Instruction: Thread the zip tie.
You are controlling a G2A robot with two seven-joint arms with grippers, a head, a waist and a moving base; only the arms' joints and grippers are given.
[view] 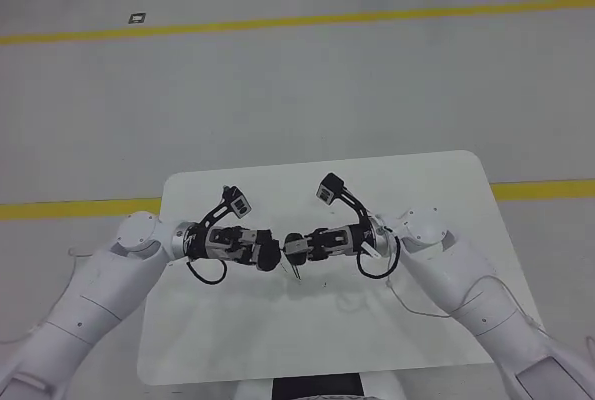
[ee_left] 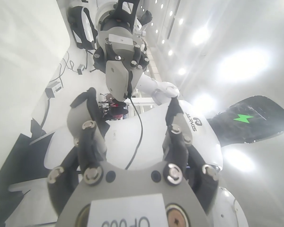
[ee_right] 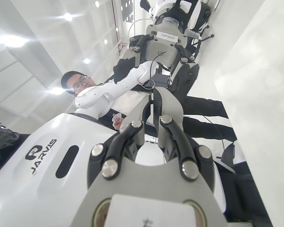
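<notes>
Up top, both arms meet over the middle of the white worktop (view: 417, 200), and the left pincer (view: 268, 250) sits at 9 o'clock of the right pincer (view: 293, 247), the two tips almost nose to nose. A thin dark sliver of the zip tie (view: 294, 266) pokes out toward 6 o'clock just below the right pincer, above the worktop surface. Over to the left wrist camera: the left pincer (ee_left: 130, 96) is spread wide, its black-padded fingers (ee_left: 90, 109) well apart, gripping nothing. Facing it is the right pincer (ee_left: 129, 92), tips pinched together on the zip tie (ee_left: 140, 128), whose black strand runs between those spread fingers down toward the left pincer's palm. Now the right wrist camera: the right pincer (ee_right: 152, 100) is closed narrow on the zip tie (ee_right: 151, 72), and the strand arcs across to the grey palm of the left pincer (ee_right: 156, 72) opposite.
</notes>
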